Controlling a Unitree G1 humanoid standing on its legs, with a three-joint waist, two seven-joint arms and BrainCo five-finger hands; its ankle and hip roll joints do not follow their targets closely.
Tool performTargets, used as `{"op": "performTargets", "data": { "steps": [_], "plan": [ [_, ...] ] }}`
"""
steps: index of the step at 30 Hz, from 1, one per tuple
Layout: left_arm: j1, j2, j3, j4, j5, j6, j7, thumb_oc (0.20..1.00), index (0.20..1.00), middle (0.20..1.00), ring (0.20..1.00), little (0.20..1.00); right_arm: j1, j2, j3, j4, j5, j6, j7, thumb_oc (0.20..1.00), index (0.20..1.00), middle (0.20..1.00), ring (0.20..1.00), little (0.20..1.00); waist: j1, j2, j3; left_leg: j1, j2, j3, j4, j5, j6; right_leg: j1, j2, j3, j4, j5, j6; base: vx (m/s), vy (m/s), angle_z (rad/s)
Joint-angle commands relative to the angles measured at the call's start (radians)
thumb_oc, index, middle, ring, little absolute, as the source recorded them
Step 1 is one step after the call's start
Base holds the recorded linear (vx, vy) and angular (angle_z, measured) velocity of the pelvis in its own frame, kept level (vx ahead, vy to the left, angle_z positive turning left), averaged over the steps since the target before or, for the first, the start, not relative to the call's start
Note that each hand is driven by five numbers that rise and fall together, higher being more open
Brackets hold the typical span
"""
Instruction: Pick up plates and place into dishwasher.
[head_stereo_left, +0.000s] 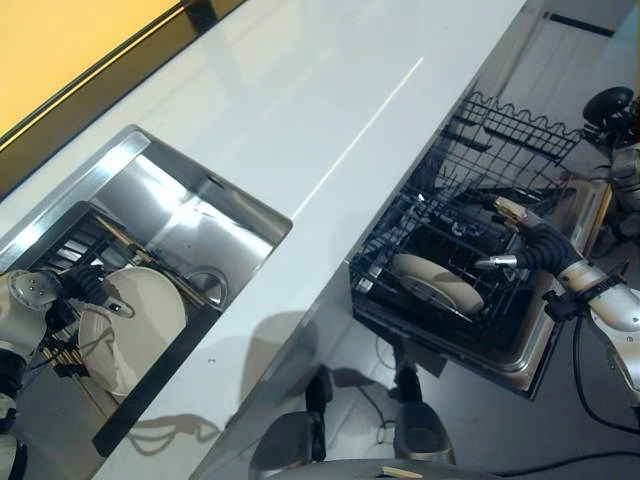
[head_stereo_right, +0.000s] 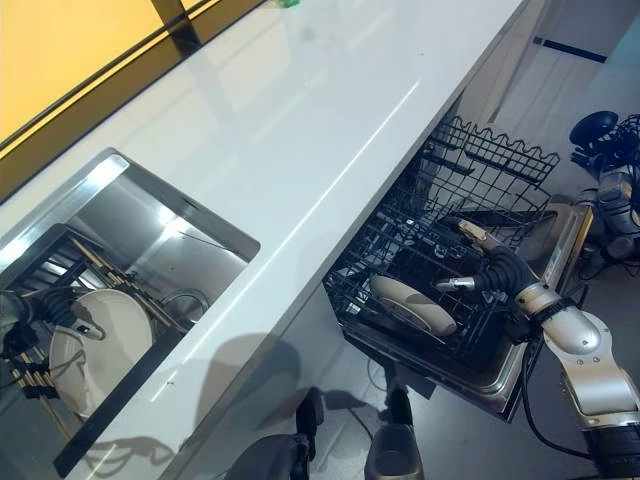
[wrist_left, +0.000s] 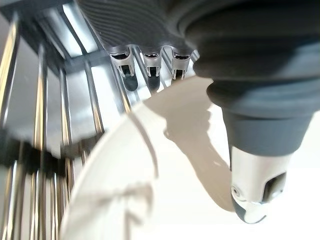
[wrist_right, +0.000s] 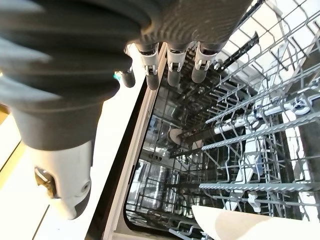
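left hand (head_stereo_left: 85, 285) was in the sink (head_stereo_left: 215, 225), fingers and thumb open at the rim of a white plate (head_stereo_left: 140, 325) standing in the sink rack. right hand (head_stereo_left: 520, 245) hung open over the dishwasher rack (head_stereo_left: 440, 215), just above another plate (head_stereo_left: 435, 280) already lying in it.

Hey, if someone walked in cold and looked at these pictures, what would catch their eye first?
Probably the long white countertop running between a sunken steel sink and a pulled-out dark wire dishwasher rack. A white plate stands in the sink's rack with the left hand at its rim. Another plate already lies in the dishwasher rack, with the right hand open above it.
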Motion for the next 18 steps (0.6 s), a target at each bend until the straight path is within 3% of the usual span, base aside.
{"op": "performTargets", "data": {
  "steps": [1, 6, 11, 13, 14, 15, 16, 18],
  "plan": [
    [0.101, -0.097, -0.076, -0.139, -0.246, -0.026, -0.237, 1.0, 1.0, 1.0, 1.0, 1.0, -0.009, -0.021, -0.034, -0.074, 0.034, -0.044, -0.01, 1.0, 1.0, 1.0, 1.0, 1.0, 0.013, -0.048, -0.046, -0.025, -0.018, -0.003, 0.059, -0.048, 0.027, -0.083, -0.028, 0.049, 0.072, 0.057, 0.055, 0.01, -0.061, 0.1],
    [0.124, -0.059, -0.08, -0.279, -0.304, -0.001, -0.324, 1.0, 1.0, 1.0, 1.0, 1.0, 0.009, -0.023, -0.027, -0.086, 0.057, -0.041, -0.032, 1.0, 1.0, 1.0, 1.0, 1.0, 0.032, -0.054, -0.048, -0.028, -0.021, -0.017, 0.066, -0.05, 0.029, -0.073, -0.031, 0.036, 0.069, 0.057, 0.061, 0.01, -0.069, 0.09],
    [0.166, 0.017, -0.09, -0.338, -0.123, -0.034, -0.353, 1.0, 1.0, 1.0, 1.0, 1.0, 0.014, -0.032, -0.013, -0.095, 0.08, -0.03, -0.071, 1.0, 1.0, 1.0, 1.0, 1.0, 0.051, -0.062, -0.058, -0.029, -0.022, -0.032, 0.074, -0.052, 0.029, -0.061, -0.035, 0.019, 0.062, 0.06, 0.067, 0.0, -0.076, 0.08],
    [0.184, 0.038, -0.071, -0.358, -0.147, -0.029, -0.363, 1.0, 1.0, 1.0, 1.0, 1.0, 0.014, -0.045, -0.005, -0.106, 0.099, -0.014, -0.088, 1.0, 1.0, 1.0, 1.0, 1.0, 0.058, -0.064, -0.063, -0.024, -0.021, -0.036, 0.072, -0.053, 0.03, -0.054, -0.035, 0.014, 0.061, 0.058, 0.069, 0.01, -0.072, 0.02],
    [0.186, 0.044, -0.066, -0.371, -0.15, -0.019, -0.365, 0.802, 0.802, 0.802, 0.802, 0.802, 0.016, -0.048, -0.003, -0.105, 0.105, -0.014, -0.091, 1.0, 1.0, 1.0, 1.0, 1.0, 0.06, -0.064, -0.065, -0.022, -0.02, -0.037, 0.071, -0.053, 0.031, -0.05, -0.034, 0.012, 0.061, 0.057, 0.07, 0.02, -0.056, 0.04],
    [0.188, 0.053, -0.062, -0.382, -0.151, -0.012, -0.369, 0.432, 0.432, 0.432, 0.432, 0.432, 0.021, -0.05, -0.002, -0.102, 0.109, -0.018, -0.092, 1.0, 1.0, 1.0, 1.0, 1.0, 0.062, -0.064, -0.069, -0.019, -0.02, -0.039, 0.069, -0.053, 0.031, -0.047, -0.033, 0.01, 0.06, 0.056, 0.07, 0.02, -0.046, 0.04],
    [0.197, 0.061, -0.053, -0.391, -0.15, -0.013, -0.375, 0.2, 0.2, 0.2, 0.2, 0.2, 0.028, -0.051, -0.003, -0.101, 0.112, -0.022, -0.091, 1.0, 1.0, 1.0, 1.0, 1.0, 0.063, -0.064, -0.072, -0.017, -0.019, -0.04, 0.068, -0.053, 0.031, -0.044, -0.032, 0.008, 0.058, 0.056, 0.071, 0.02, -0.04, 0.05],
    [0.212, 0.075, -0.035, -0.406, -0.149, -0.018, -0.395, 0.2, 0.2, 0.2, 0.2, 0.2, 0.038, -0.056, -0.003, -0.099, 0.123, -0.031, -0.095, 1.0, 1.0, 1.0, 1.0, 1.0, 0.067, -0.066, -0.079, -0.012, -0.017, -0.042, 0.064, -0.053, 0.031, -0.038, -0.032, 0.005, 0.054, 0.055, 0.073, 0.02, -0.032, 0.05]
  ]
}}
